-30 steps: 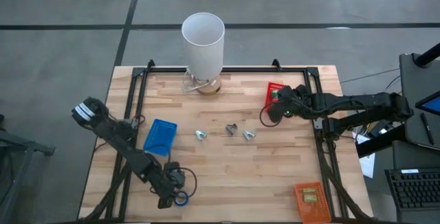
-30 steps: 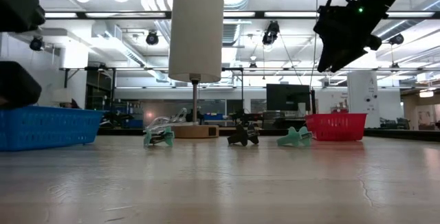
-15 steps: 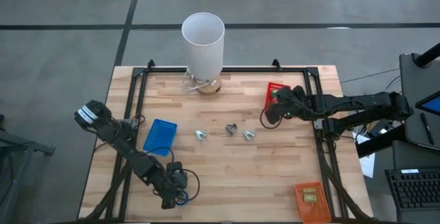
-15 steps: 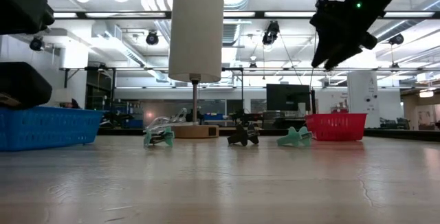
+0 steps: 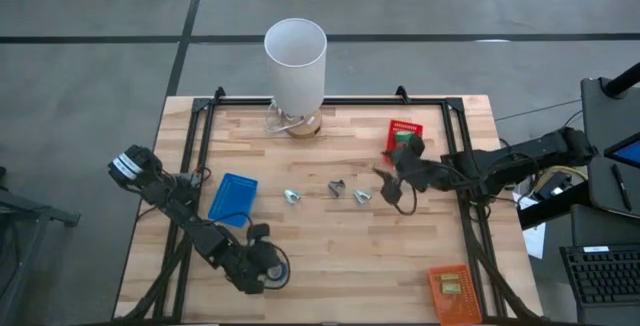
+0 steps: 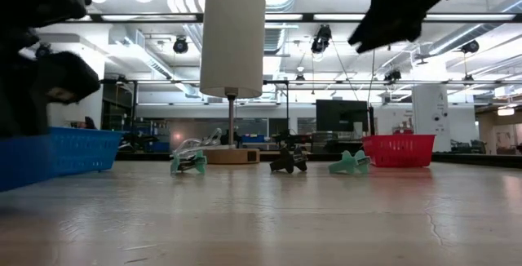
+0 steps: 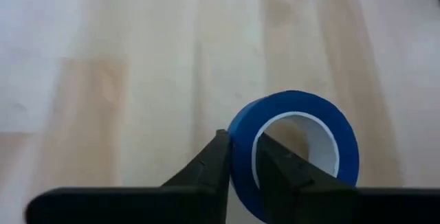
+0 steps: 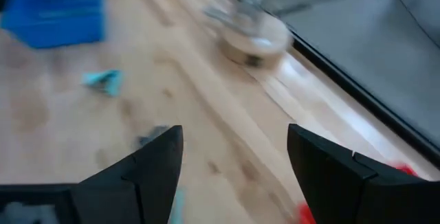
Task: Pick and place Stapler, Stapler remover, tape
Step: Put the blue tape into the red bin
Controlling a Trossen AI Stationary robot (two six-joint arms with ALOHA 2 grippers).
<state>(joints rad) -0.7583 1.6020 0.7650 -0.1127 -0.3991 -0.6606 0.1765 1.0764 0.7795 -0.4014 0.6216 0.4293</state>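
My left gripper [image 5: 262, 266] is near the table's near edge, shut on a blue tape roll [image 7: 295, 152]. The roll is only partly hidden under the gripper in the high view. My right gripper [image 5: 390, 182] is open and empty, above the table beside the red bin [image 5: 406, 128]. Its fingers also show in the right wrist view [image 8: 234, 157]. Three staple removers lie in a row mid-table: a teal one [image 5: 291, 197], a dark one [image 5: 337, 187] and another teal one [image 5: 361, 196]. No stapler shows. My left gripper pinches the ring's wall [image 7: 240, 148] between its two fingers, one finger outside [image 7: 214, 161] and one inside the hole [image 7: 276, 163]. The roll lies roughly flat in the hold and looks lifted clear of the wood.
A blue bin [image 5: 232, 198] stands left of the removers. An orange bin [image 5: 452, 293] is at the near right corner. A lamp with a white shade [image 5: 295, 56] stands at the far edge. Dark rails [image 5: 200, 146] run along the table's sides.
My left gripper has come up and a little away from the near edge, carrying the blue roll. My right gripper has left the red bin and swung toward the table's middle and near side, closer to the staple removers.
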